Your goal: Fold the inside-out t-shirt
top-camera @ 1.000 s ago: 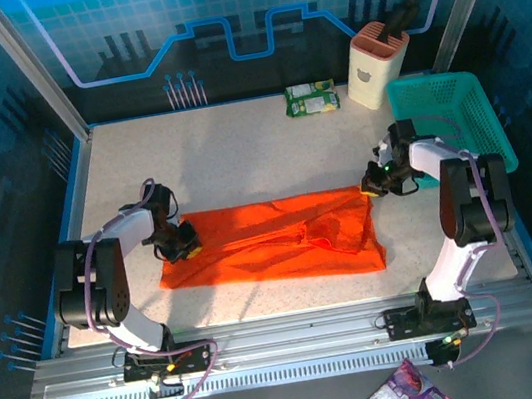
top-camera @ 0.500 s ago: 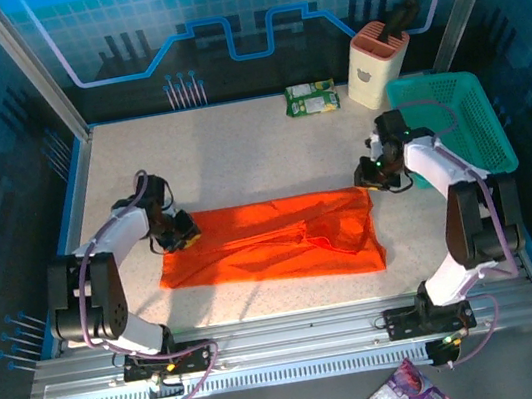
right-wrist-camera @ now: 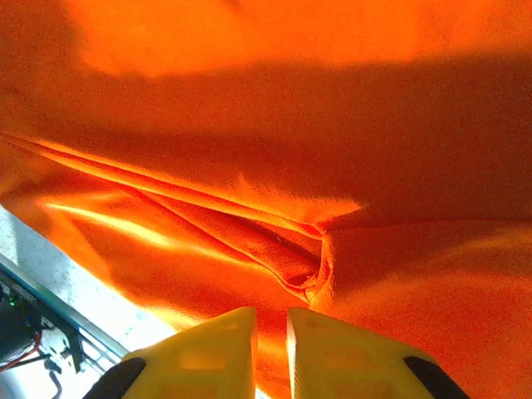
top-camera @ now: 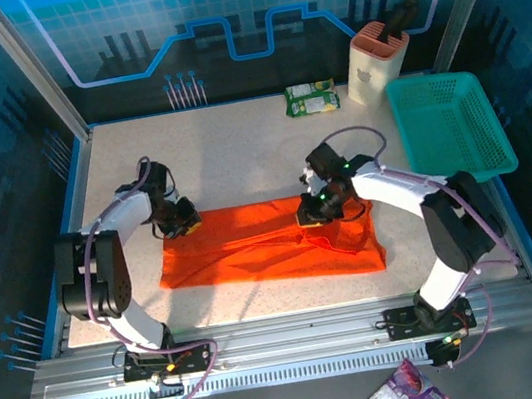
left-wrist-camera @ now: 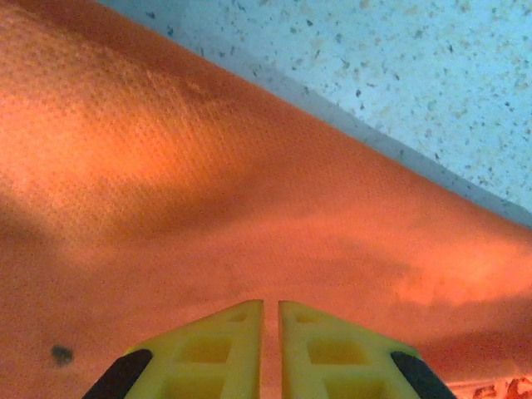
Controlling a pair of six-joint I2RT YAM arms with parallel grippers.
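While the orange t-shirt (top-camera: 254, 252) lies spread in a long, wrinkled strip across the middle of the speckled desk (top-camera: 238, 153), the left claw (top-camera: 187, 224) sits at its far left corner and the right claw (top-camera: 311, 215) over a crease right of centre. Each is clenched almost to a slit, with no cloth visibly pinched.

The speckled counter (top-camera: 238, 153) carries an orange t-shirt (top-camera: 253, 247) spread flat across its middle, with green packets (top-camera: 312, 99), a beige holder (top-camera: 376, 65) and a teal basket (top-camera: 452, 129) toward the far right.
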